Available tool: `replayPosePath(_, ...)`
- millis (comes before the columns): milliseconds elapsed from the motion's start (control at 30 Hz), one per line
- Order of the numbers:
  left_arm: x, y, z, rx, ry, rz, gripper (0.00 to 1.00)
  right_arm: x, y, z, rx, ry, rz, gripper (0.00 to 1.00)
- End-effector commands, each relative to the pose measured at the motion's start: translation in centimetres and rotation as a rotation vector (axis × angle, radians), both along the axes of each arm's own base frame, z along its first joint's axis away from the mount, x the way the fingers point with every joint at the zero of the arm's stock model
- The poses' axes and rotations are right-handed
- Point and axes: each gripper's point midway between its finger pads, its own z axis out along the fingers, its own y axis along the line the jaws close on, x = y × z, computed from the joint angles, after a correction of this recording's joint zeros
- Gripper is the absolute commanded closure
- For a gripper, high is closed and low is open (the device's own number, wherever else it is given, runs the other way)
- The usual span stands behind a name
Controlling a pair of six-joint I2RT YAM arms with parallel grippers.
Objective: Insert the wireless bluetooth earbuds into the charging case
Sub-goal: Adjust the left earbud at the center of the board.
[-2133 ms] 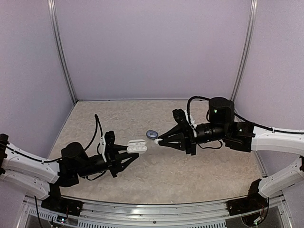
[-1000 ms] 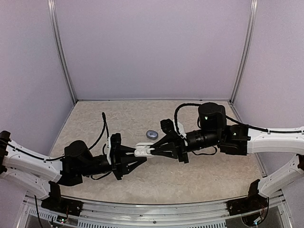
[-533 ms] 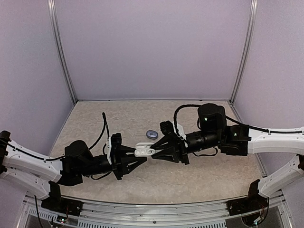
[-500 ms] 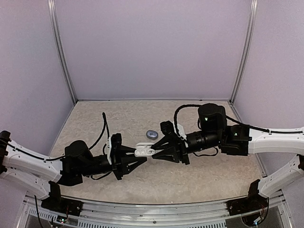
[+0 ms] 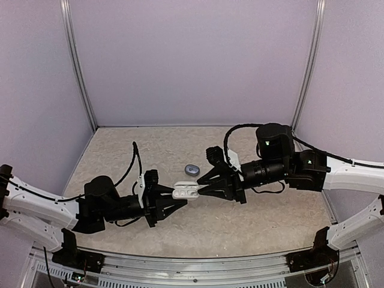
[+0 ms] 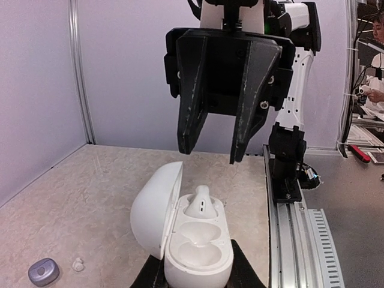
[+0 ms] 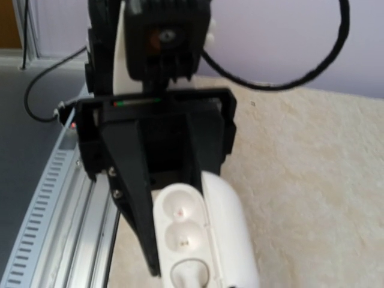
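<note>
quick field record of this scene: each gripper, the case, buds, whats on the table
left gripper: shut on white case, holding it up off the table
right gripper: open, empty, just above the case
white case: lid open, tipped to one side
far slot: white bud seated
near slot: empty
table: grey case, closed; small white bit beside it, maybe a loose bud
dark buds: none visible
</note>
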Motion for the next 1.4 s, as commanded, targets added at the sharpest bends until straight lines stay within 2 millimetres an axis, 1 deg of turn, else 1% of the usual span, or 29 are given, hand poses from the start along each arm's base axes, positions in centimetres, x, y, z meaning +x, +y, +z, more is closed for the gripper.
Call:
replayPosePath(0,0.4,-0.3,0.4,0.011,-0.021,0.018,0.97,-0.6,-0.5,0.4,-0.058,-0.007,-0.02,0.74)
replayPosePath(267,0.4,-0.7,0.0,0.033,-0.019,0.011,0.97,-0.4,0.2,-0.9,-0.136,-0.021,-0.041,0.78)
replayPosePath(433,0.1,-0.9,0.1,0.031,-0.019,0.003,0.97,-0.4,0.7,-1.3,-0.141,-0.019,-0.036,0.8)
replayPosePath(600,0.1,-0.9,0.1,0.025,-0.014,0.005,0.97,-0.3,0.9,-2.6,-0.173,-0.005,-0.032,0.82)
replayPosePath(700,0.3,-0.4,0.1,0.007,0.001,0.013,0.97,-0.7,0.5,-2.0,-0.131,-0.01,-0.026,0.81)
replayPosePath(767,0.6,0.2,0.2,-0.014,0.02,0.019,0.97,-0.5,-0.2,-1.4,-0.087,-0.008,-0.033,0.77)
replayPosePath(833,1.0,0.8,0.3,-0.032,0.034,0.028,0.97,0.2,-0.9,-0.7,-0.05,0.012,-0.05,0.72)
replayPosePath(967,2.0,1.8,0.0,-0.045,0.068,0.075,0.97,2.4,-2.4,0.3,0.006,0.03,-0.123,0.64)
replayPosePath(1067,2.8,2.4,-0.3,-0.052,0.092,0.11,0.97,5.4,-3.5,-0.3,0.011,0.079,-0.226,0.6)
replayPosePath(1167,3.4,3.2,-0.5,-0.07,0.11,0.14,0.97,8.5,-4.4,-2.1,-0.012,0.139,-0.338,0.58)
replayPosePath(1200,3.6,3.4,-0.6,-0.074,0.116,0.151,0.97,9.9,-4.9,-2.9,-0.032,0.159,-0.394,0.57)
replayPosePath(1233,3.7,3.6,-0.4,-0.081,0.118,0.159,0.97,11.5,-5.3,-4.2,-0.065,0.181,-0.458,0.57)
replayPosePath(1267,3.7,3.8,-0.5,-0.083,0.12,0.166,0.97,12.7,-5.6,-5.3,-0.09,0.2,-0.501,0.57)
replayPosePath(1367,4.0,4.2,-0.4,-0.089,0.121,0.183,0.97,15.7,-6.2,-8.5,-0.176,0.234,-0.607,0.57)
